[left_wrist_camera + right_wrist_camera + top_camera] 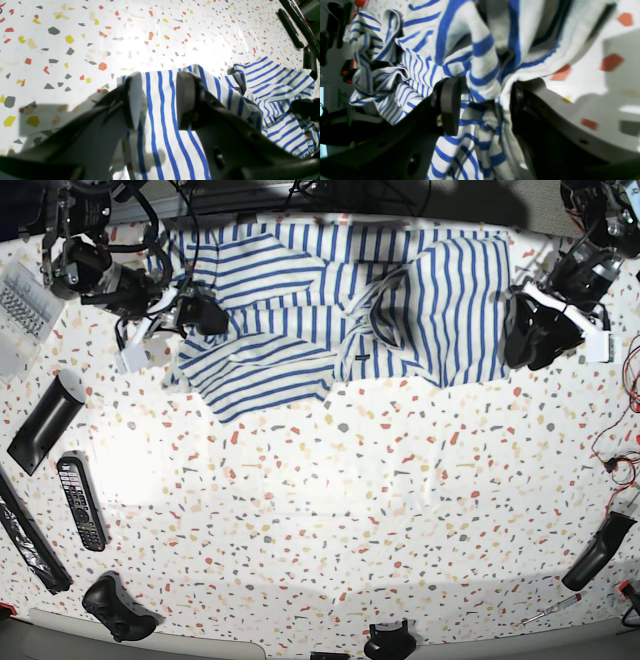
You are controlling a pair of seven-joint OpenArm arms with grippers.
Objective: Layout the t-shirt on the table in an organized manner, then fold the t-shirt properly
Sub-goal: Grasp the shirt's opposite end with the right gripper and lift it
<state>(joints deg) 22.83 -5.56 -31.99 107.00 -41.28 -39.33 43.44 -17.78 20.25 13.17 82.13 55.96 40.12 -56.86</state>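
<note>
The white, blue-striped t-shirt [340,310] lies spread along the far side of the table [330,510], with its dark neck trim near the middle. My right gripper [205,315] is at the shirt's left part. In the right wrist view its fingers [450,107] close on a bunched fold of the t-shirt [482,82]. My left gripper [522,330] is at the shirt's right edge. In the left wrist view it [160,100] stands open astride a flat strip of the t-shirt [160,140], well above the table [75,50].
Two black remote-like bars [80,500] and a long black strip lie at the table's left edge. A game controller [115,608] sits at the front left, and a dark device [598,550] at the front right. Cables are at the far right, and a keyboard-like item [22,298] is at the far left.
</note>
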